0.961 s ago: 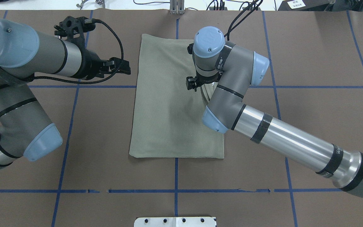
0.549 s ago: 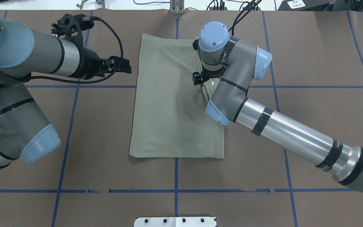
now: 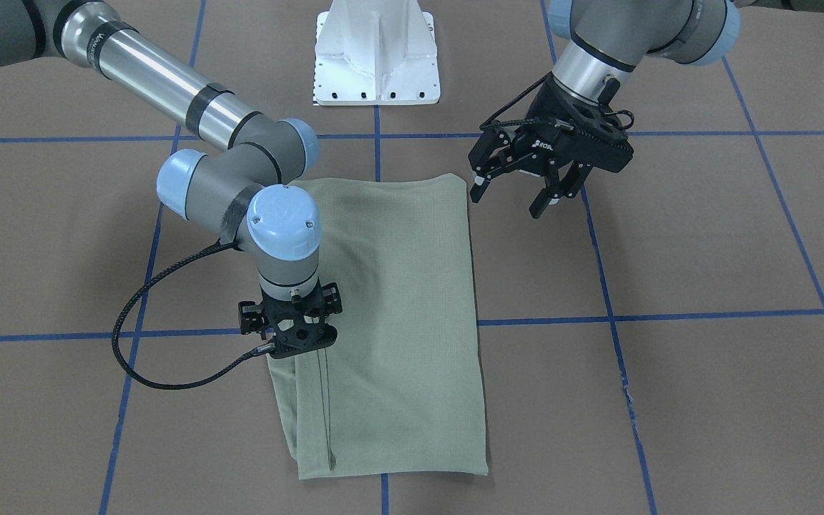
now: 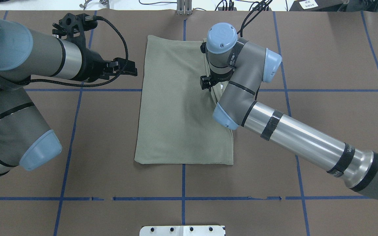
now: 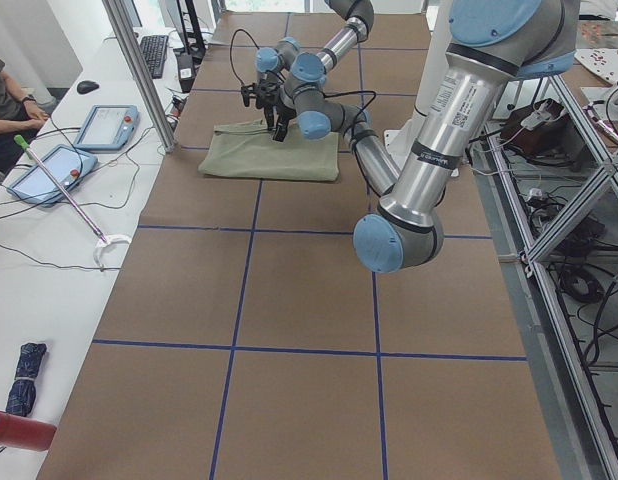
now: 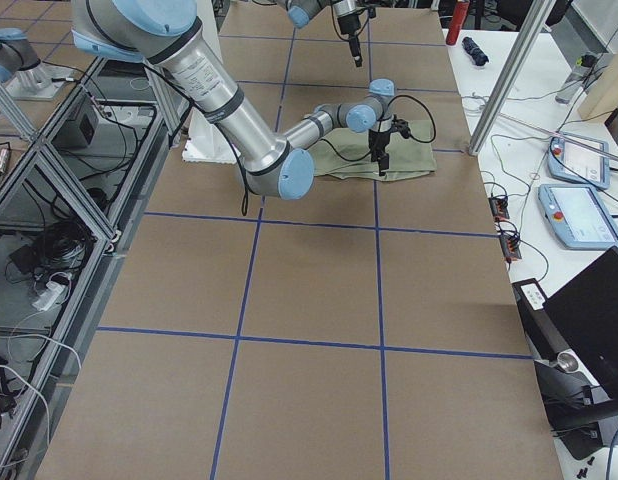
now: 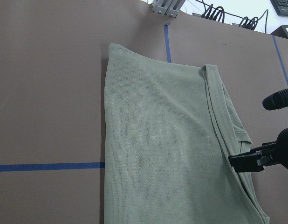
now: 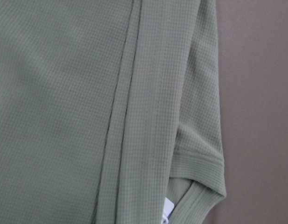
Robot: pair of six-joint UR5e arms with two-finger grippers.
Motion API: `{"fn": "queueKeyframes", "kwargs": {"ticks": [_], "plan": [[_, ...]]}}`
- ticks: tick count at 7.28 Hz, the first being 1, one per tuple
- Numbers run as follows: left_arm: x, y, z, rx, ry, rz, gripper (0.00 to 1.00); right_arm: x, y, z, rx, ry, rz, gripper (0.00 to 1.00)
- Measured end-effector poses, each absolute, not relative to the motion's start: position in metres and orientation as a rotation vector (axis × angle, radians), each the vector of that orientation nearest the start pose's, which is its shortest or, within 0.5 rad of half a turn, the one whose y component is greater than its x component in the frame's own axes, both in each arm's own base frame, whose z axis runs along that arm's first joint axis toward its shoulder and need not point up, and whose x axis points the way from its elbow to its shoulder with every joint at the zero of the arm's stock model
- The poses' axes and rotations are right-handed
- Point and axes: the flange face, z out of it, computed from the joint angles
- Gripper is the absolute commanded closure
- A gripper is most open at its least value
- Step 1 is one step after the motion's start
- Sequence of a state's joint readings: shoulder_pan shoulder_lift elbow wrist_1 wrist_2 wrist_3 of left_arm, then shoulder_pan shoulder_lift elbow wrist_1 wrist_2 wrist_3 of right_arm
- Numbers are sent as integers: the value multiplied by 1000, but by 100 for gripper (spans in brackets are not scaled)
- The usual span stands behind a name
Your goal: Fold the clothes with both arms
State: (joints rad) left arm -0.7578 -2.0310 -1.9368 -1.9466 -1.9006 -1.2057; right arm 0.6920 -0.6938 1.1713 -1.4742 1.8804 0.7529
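The shirt [image 4: 179,108] lies flat on the counter [image 4: 110,131], folded into an upright rectangle across the middle blue tape line, with extra layers stacked along the edge on the robot's right. The right arm [image 4: 241,82] reaches in low from its side, elbow over the shirt's near right part and wrist turned straight down above that layered edge, in the half far from the robot. The left arm [image 4: 44,59] is held off the cloth on the robot's left, raised above bare counter just beside the shirt's left edge. Its jaws are spread wide with nothing between them, pointing down and toward the shirt in the front view. The right jaws sit beneath the wrist and its black camera mount [image 3: 290,325], wide apart and not pinching cloth. The right wrist view shows close knit folds, a ribbed hem, a scrap of white [image 8: 167,210] at the bottom edge and bare counter down the right side. In the overhead view the right arm covers much of the shirt's right edge.
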Motion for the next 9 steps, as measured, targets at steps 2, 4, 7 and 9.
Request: {"fn": "queueKeyframes", "kwargs": {"ticks": [2, 4, 7, 9], "plan": [[350, -471, 195, 389, 1161, -144, 0, -561, -595, 273, 160, -641, -217, 0], [350, -470, 195, 389, 1161, -143, 0, -565, -591, 276, 152, -640, -226, 0], [350, -470, 195, 388, 1162, -142, 0, -567, -589, 280, 145, -636, -231, 0], [350, -470, 194, 389, 1164, -142, 0, -567, -589, 285, 140, -631, -231, 0]]}}
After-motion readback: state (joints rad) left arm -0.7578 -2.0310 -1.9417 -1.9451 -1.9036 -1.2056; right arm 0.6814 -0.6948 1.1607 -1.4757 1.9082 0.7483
